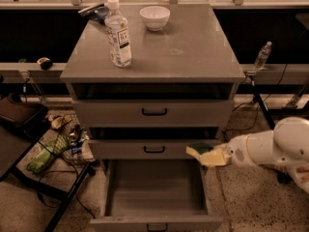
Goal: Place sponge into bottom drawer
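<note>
I see bottom drawer [154, 222] pulled out to the near side, sponge [197, 151] pinched in my gripper [208, 155] above its right wall, by the middle drawer [120, 150] front, white arm [270, 146] reaching in level from the right.

A water bottle [119, 33] and white bowl [154, 17] stand on the cabinet top [193, 52], well up-left of the gripper [212, 156] at lower right.

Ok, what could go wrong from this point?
The gripper holds the yellow and green sponge over the right rear corner of the open grey metal bottom drawer; released here, it may hit the rim and fall outside. It also sits close to the middle drawer front, which it might snag.
</note>
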`<control>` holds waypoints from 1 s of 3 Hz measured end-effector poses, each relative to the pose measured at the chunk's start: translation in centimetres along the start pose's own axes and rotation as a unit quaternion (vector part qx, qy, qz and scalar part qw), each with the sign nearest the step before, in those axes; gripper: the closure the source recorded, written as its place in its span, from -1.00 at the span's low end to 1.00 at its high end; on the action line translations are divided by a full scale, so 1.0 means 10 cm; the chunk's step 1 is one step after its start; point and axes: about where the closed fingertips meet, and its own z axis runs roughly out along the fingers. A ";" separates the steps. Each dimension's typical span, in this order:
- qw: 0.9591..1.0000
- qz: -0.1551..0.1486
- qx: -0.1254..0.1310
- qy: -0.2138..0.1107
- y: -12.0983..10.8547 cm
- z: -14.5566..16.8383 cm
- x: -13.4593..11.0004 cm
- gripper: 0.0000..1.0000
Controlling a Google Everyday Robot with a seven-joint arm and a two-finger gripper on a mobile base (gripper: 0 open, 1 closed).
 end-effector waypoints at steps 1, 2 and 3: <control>0.999 0.019 -0.017 0.032 0.03 0.88 0.74 1.00; 0.999 0.006 -0.005 0.036 -0.04 1.48 1.02 1.00; 1.000 0.013 0.010 0.007 -0.19 2.02 1.14 1.00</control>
